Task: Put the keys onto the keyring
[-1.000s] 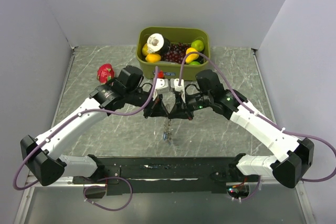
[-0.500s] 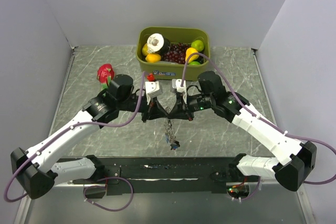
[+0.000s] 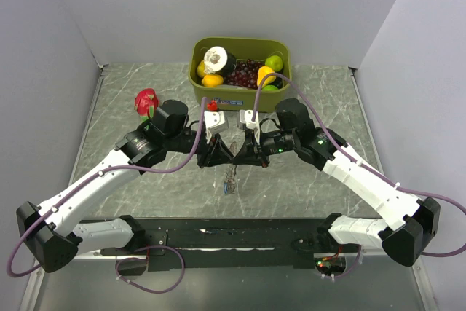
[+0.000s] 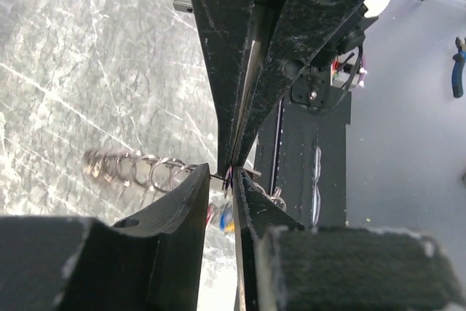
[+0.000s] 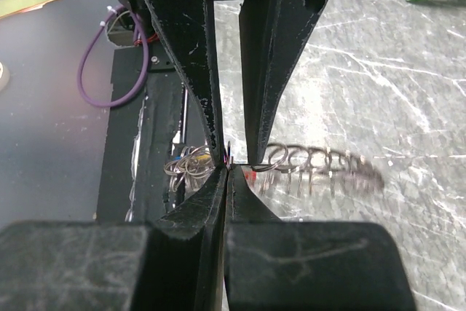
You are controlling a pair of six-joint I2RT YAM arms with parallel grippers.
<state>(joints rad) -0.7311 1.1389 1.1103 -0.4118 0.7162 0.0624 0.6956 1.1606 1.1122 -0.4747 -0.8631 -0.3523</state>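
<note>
top external: perches high up behind the arm bases, looks down and forward over the whole marble table, far enough out to fit both arms plus the green bin at the back
left wrist: rides on the left gripper, super close, stares along its own fingers toward the other arm
right wrist: same deal on the right gripper, aimed back the opposite way
shared bit: mid-table meeting spot of both grippers, caught in all three; coiled keyring, marble and black base plate in both wrist views too
</note>
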